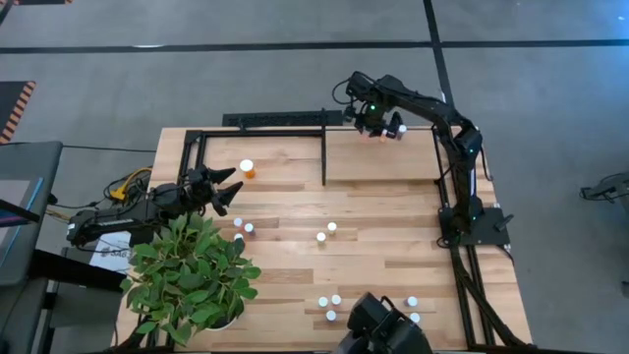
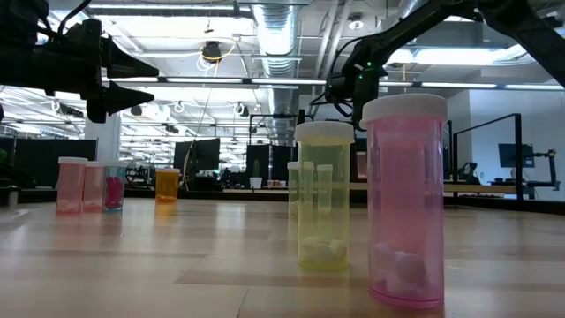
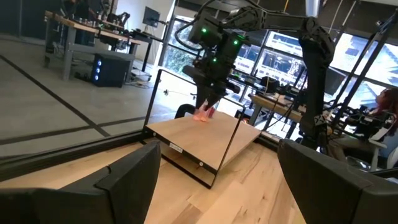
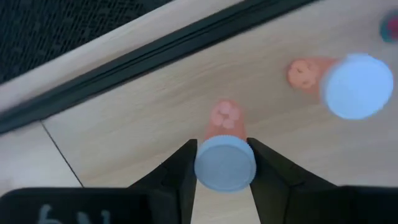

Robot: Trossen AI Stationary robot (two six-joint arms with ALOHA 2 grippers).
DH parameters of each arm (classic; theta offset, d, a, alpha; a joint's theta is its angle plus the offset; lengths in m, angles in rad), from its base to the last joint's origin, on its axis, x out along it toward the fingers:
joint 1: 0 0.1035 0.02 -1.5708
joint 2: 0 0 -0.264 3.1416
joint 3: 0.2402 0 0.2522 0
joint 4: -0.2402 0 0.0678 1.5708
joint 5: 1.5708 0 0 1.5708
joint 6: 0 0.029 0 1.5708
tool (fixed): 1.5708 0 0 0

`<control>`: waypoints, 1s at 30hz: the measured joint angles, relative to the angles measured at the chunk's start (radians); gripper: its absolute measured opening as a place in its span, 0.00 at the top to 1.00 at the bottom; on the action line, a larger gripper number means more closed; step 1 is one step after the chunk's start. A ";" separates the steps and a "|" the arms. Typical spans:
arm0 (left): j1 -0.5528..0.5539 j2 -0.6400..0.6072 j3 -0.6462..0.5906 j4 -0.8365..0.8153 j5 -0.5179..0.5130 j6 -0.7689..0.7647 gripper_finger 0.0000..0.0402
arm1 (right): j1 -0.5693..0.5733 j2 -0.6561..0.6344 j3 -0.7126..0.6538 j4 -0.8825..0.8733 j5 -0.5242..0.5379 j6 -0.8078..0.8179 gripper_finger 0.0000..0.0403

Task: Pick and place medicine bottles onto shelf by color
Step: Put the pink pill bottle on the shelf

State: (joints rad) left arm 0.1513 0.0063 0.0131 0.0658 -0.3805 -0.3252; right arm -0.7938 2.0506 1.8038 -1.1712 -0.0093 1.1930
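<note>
Over the far side of the shelf (image 1: 383, 162), my right gripper (image 4: 222, 144) points down, shut on a pink medicine bottle (image 4: 225, 118) with a white cap. Seen from the left wrist, the same bottle (image 3: 204, 112) is at the shelf board's far edge (image 3: 205, 140). A second white-capped bottle (image 4: 354, 85) stands upright on the board close beside it. At the table's left, my left gripper (image 1: 234, 185) waits, open and holding nothing. My right gripper pinches the bottle's white cap (image 4: 225, 165) between its two fingers, one on each side of the cap. The fingers come from above, pointing down. The bottle hangs upright below them; I cannot tell whether its base touches the board.
An orange bottle (image 1: 247, 168) stands inside the black frame at far left. Small bottles stand mid-table (image 1: 324, 233) and near the front edge (image 1: 329, 307). Close to the low camera are a pink bottle (image 2: 406, 203) and a yellow one (image 2: 324, 199). A potted plant (image 1: 192, 270) fills the near left.
</note>
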 joint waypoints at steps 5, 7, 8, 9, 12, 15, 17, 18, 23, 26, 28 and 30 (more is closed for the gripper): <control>0.000 0.000 0.000 0.000 0.000 0.000 0.22 | -0.001 0.000 0.000 -0.011 0.000 0.106 0.62; 0.000 0.000 0.000 0.000 0.000 0.000 0.22 | -0.001 0.000 0.000 -0.015 0.000 0.144 0.62; 0.000 0.000 0.000 0.000 0.000 0.000 0.22 | -0.002 0.000 0.000 -0.020 0.000 0.161 0.62; 0.000 0.000 0.000 0.000 0.000 0.000 0.22 | -0.004 0.000 0.000 -0.024 0.001 0.177 0.62; 0.000 0.000 0.000 0.000 0.000 0.000 0.22 | -0.008 0.000 -0.013 -0.022 0.001 0.210 0.62; 0.000 0.000 0.000 0.000 0.000 0.000 0.22 | -0.026 0.000 -0.023 -0.020 -0.008 0.196 0.63; 0.000 0.000 0.000 0.000 0.000 0.000 0.22 | -0.038 -0.001 -0.032 -0.019 -0.033 0.190 0.64; 0.000 0.000 0.000 0.000 0.000 0.000 0.22 | -0.044 0.000 -0.037 -0.017 -0.040 0.190 0.64; 0.000 0.000 0.000 0.000 0.000 0.000 0.22 | -0.056 0.000 -0.045 0.008 -0.045 0.190 0.63; 0.000 0.000 0.000 0.000 0.000 0.000 0.22 | -0.057 0.000 -0.045 0.028 -0.045 0.189 0.64; 0.000 0.000 0.000 0.000 0.000 0.000 0.22 | -0.058 0.000 -0.045 0.037 -0.045 0.188 0.64; 0.000 0.000 0.000 0.000 0.000 0.000 0.22 | -0.059 0.000 -0.045 0.039 -0.045 0.186 0.64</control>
State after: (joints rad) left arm 0.1513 0.0063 0.0130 0.0658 -0.3804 -0.3252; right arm -0.8524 2.0502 1.7592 -1.1320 -0.0544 1.3792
